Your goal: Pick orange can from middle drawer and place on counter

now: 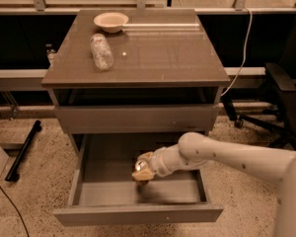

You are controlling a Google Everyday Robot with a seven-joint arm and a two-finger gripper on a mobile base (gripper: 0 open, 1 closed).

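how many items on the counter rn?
2: bowl at back left, plastic bottle lying in front of it. Nothing looks hidden. The claw is down in the middle drawer.

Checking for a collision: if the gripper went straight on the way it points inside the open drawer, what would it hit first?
The gripper points left and steeply down, so probably the floor of the middle drawer, else its left wall; depth is unclear.
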